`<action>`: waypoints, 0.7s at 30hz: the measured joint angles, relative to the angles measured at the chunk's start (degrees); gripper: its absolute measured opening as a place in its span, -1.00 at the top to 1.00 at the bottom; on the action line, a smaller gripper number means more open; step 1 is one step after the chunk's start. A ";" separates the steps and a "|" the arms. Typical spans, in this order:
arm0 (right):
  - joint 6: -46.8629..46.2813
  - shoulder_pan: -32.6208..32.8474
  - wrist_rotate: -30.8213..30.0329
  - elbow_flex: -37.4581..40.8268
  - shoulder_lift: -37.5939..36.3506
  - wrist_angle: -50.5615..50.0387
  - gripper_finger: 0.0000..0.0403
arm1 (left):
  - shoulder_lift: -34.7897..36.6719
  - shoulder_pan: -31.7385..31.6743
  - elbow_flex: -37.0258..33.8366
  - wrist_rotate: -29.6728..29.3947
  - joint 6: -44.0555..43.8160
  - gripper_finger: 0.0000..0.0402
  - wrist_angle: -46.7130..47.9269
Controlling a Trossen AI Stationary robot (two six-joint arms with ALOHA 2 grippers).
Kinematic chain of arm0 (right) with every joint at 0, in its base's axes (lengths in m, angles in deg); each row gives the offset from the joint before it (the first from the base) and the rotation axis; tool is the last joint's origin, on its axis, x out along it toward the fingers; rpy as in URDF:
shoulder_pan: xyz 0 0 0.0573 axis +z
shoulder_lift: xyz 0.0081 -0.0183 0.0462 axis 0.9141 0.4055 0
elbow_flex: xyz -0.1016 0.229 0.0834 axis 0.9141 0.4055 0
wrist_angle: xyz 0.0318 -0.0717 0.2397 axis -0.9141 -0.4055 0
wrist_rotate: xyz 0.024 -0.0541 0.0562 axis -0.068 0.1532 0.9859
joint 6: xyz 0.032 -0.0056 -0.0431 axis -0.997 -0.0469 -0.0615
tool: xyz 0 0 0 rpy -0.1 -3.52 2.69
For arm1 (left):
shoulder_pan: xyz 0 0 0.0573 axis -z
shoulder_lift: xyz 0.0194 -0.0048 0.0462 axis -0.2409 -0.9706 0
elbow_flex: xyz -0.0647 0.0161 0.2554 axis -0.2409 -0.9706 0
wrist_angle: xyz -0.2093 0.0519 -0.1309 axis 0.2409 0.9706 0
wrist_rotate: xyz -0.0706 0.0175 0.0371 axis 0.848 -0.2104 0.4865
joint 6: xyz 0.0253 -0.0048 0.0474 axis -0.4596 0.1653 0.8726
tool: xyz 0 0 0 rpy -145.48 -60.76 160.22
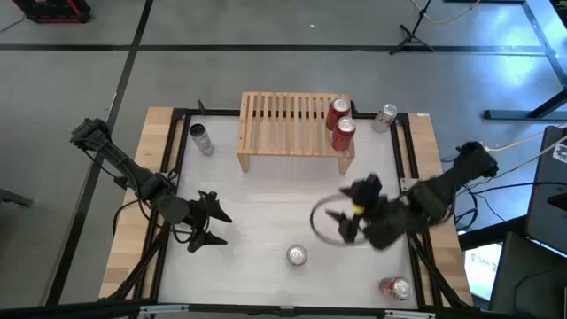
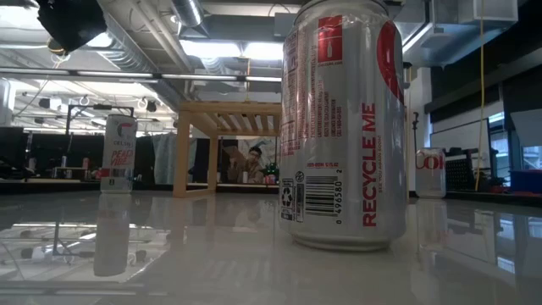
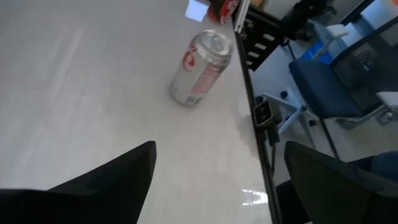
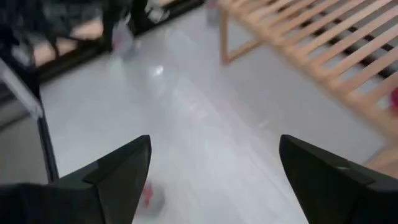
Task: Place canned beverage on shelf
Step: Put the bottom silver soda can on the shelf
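Both jaws stand spread with nothing between them: the left gripper (image 1: pixel 215 226) hovers over the surface's left side, and the right gripper (image 1: pixel 341 221) hangs over its right half, in front of the shelf.

Largest is the surface (image 1: pixel 257 213), white and glossy, with wooden edges. The shelf (image 1: pixel 292 128), a low light-wood rack with a slatted top, stands at the middle of the far edge. Two red cans (image 1: pixel 340 123) stand upright on its right end, touching or nearly touching each other.

Four more cans sit on the surface itself. A silver can (image 1: pixel 297 255) stands upright near the middle of the near edge; the low view shows it close up with "RECYCLE ME" on its side. A second silver can (image 1: pixel 202 138) is by the far left corner, just left of the shelf. A third silver can (image 1: pixel 384 118) is by the far right corner, right of the shelf. A red-and-white can (image 1: pixel 395 288) stands in the near right corner.
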 joint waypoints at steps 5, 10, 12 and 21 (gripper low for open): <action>-1.19 3.32 2.23 1.29 5.13 1.86 -0.70 | -5.74 0.68 0.00 0.61 -0.38 -0.73 -5.88; 1.52 4.04 8.58 1.91 8.74 2.13 -0.70 | -10.35 0.94 0.00 0.02 -1.86 -0.73 -11.68; 3.71 4.79 10.26 4.00 9.55 2.48 -0.70 | -12.09 0.94 0.00 0.07 -3.36 -0.73 -13.17; 5.62 10.40 11.97 23.85 9.73 24.18 -0.70 | -18.99 0.94 1.88 1.01 -7.11 -0.73 -13.86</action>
